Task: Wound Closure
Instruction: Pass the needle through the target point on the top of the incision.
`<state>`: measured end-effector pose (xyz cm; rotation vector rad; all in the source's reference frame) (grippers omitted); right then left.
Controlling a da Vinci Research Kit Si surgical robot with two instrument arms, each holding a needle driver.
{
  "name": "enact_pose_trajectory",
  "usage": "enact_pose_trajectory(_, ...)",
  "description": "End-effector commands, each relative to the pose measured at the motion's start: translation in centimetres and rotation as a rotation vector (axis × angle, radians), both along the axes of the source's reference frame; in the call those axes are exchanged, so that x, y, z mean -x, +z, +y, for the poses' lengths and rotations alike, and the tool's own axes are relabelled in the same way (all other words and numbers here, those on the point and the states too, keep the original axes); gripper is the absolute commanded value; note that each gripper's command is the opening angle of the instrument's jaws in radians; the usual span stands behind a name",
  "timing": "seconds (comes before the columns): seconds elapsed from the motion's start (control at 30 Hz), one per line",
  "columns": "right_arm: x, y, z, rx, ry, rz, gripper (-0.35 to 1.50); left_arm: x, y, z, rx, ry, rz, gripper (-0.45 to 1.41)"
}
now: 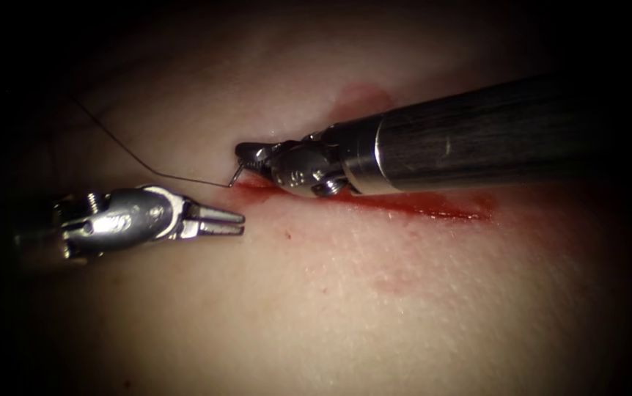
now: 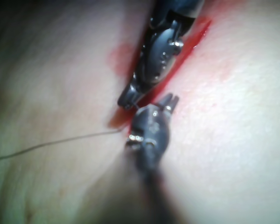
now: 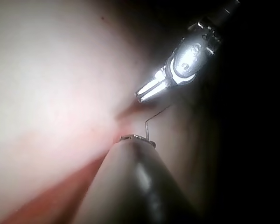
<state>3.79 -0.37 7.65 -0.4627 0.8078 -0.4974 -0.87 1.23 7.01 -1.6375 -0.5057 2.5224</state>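
Needle (image 1: 237, 174) first: just a short bright stretch, hanging right below the jaw tips of the right tool (image 1: 248, 152), at the left end of the cut (image 1: 433, 211). Pinched there in closed jaws, by the look of it, and close to the tail end, judging by the thread (image 1: 147, 167) leaving from the bottom of that stretch. Cannot tell the rest of the curve, nor whether the point sits in the tissue (image 1: 331, 293); hidden behind the jaws. Long axis of the visible piece: steep, from the jaw tips down towards the surface, tail end aimed away from the right jaws and towards the tips of the left tool (image 1: 232, 221). Same bent wire seen from the right wrist (image 3: 146, 128), rising just ahead of its own jaws. Thread next: off from the tail, past the left tool's far side and away across the tissue, thin and only lightly curved (image 2: 51, 143). Left tool just short of the needle, not touching, jaws at a narrow gap (image 2: 170, 99), holding nothing. Red fluid (image 1: 404, 205) pooled along the cut beneath the right tool's wrist. Risks, as a judgement: with such a short hold near the tail, a needle swivelling or slipping in the jaws under any sideways load; a snagged thread, given the left tips so near it; a wet cut edge, hard to read for depth.
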Motion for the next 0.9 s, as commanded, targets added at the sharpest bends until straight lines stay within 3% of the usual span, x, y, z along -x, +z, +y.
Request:
enact_pose_trajectory(0.03, -0.04, 0.08, -0.08, -0.009, 0.003, 0.001, -0.35, 0.05, 0.07, -0.02, -0.002, 0.0, -0.001, -0.35)
enact_pose_trajectory(0.2, -0.02, 0.11, -0.11, -0.017, 0.006, -0.001, -0.35, 0.07, 0.06, 0.0, -0.003, -0.001, -0.001, -0.35)
enact_pose_trajectory(0.4, 0.03, 0.02, 0.03, -0.027, 0.027, 0.015, -0.35, 0.18, 0.06, 0.09, 0.026, -0.043, 0.012, -0.35)
enact_pose_trajectory(0.63, 0.05, -0.03, 0.11, -0.039, 0.045, 0.021, -0.35, 0.25, 0.19, -0.14, 0.081, -0.148, 0.095, -0.35)
enact_pose_trajectory(0.9, 0.05, -0.04, 0.12, -0.043, 0.051, 0.024, -0.35, 0.27, 0.26, -0.07, 0.087, -0.242, 0.116, -0.35)
